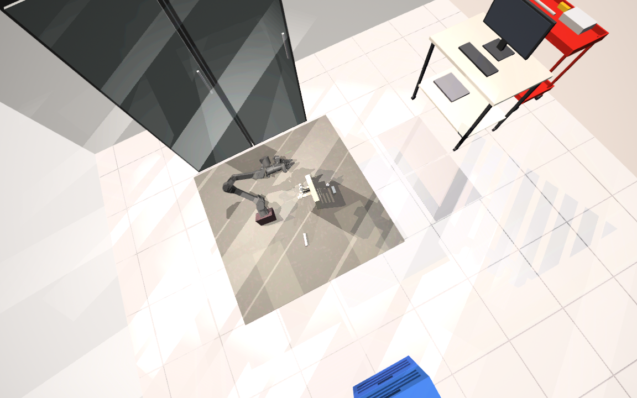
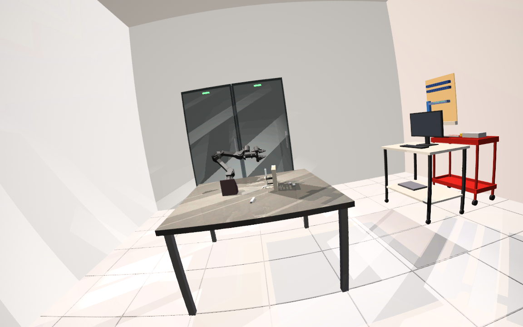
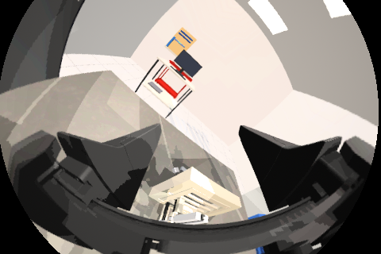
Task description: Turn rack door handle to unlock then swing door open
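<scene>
Wrist view: gripper [image 1: 291, 164] [image 2: 264, 154] [image 3: 200, 129] spread wide — frame [image 2: 273, 179] [image 3: 216, 194] partly hidden — handle unclear.

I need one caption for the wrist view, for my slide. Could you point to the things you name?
Between the open pincer's [image 3: 200, 127] spread fingers, a cream frame [image 3: 214, 194] appears below a distant monitor [image 3: 188, 63].

A blue box [image 1: 393, 380] (vent-striped), a red cart [image 1: 569, 47] [image 2: 464, 140] and a monitor [image 1: 518, 24] [image 2: 426, 123] [image 3: 188, 63] on a desk [image 1: 523, 81] [image 2: 450, 149] [image 3: 158, 59].

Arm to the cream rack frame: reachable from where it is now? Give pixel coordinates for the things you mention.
Probably yes. The pincer [image 1: 293, 164] [image 2: 265, 153] [image 3: 200, 129] is open and raised near the cream frame [image 1: 312, 189] [image 2: 273, 176] [image 3: 191, 178], and I see nothing solid between them. Exact clearance around the smaller rack parts: can't tell.
</scene>
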Available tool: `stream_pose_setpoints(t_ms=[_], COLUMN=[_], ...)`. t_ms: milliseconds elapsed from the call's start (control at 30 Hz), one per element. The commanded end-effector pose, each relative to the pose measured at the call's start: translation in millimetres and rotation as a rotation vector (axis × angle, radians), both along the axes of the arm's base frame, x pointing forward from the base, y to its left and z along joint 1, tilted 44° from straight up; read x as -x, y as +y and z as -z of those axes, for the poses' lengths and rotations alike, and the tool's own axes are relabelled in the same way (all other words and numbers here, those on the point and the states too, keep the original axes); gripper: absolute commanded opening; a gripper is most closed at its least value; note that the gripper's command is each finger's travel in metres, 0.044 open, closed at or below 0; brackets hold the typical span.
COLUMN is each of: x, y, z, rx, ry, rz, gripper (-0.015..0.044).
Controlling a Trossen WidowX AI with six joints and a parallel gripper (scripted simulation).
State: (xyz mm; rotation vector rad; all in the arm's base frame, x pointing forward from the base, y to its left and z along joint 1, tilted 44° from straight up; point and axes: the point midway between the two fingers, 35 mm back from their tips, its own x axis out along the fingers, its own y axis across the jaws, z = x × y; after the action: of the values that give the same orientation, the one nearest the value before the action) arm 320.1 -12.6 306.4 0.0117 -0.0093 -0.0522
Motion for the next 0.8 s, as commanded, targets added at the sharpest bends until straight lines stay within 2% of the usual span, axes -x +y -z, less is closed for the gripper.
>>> stream_pose_setpoints(t_ms=[0,133,767], x=[-0.6,-11.4,-40.5], y=[-0.1,-2.9,-25.3], z=[0.6,13.7,90.5], rx=[0.001,0.022,0.017], ry=[0.005,0.105,0.642], rz=[-0.001,-0.016,-0.145], gripper=[0.0374,0.0281,0.0281])
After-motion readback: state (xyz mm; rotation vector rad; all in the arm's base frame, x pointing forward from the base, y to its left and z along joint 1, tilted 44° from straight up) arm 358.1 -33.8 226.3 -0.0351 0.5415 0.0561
